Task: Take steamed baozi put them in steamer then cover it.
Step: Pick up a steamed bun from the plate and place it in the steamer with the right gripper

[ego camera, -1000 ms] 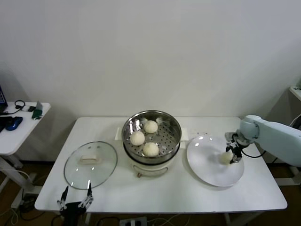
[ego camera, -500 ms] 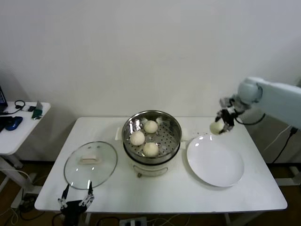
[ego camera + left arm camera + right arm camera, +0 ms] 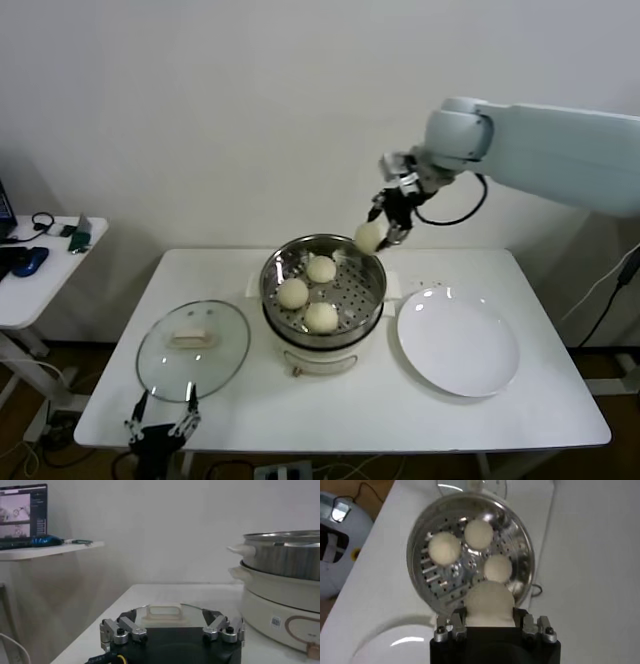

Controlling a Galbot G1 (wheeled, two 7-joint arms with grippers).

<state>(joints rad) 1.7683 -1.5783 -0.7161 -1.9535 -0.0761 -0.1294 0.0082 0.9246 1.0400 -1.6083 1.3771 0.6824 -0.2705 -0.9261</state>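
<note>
My right gripper (image 3: pixel 375 236) is shut on a cream-white baozi (image 3: pixel 369 237) and hangs in the air over the back right rim of the steamer (image 3: pixel 322 262). Three baozi (image 3: pixel 320 268) lie on its perforated tray. From the right wrist, the held baozi (image 3: pixel 489 603) sits between the jaws of my right gripper (image 3: pixel 490 620), above the steamer (image 3: pixel 520 570) with three baozi (image 3: pixel 444 548) in it. The glass cover (image 3: pixel 192 349) lies flat on the table, left of the steamer. My left gripper (image 3: pixel 160 425) stands open at the table's front edge, just before the cover (image 3: pixel 165 614).
A bare white plate (image 3: pixel 458 341) lies to the right of the steamer on the white table (image 3: pixel 400 420). A small side table (image 3: pixel 40 270) with dark items stands at the far left. A wall runs close behind.
My right gripper has lifted the baozi off the plate and carried it up and to the left, over the steamer's back right rim. The left arm has stayed put.
</note>
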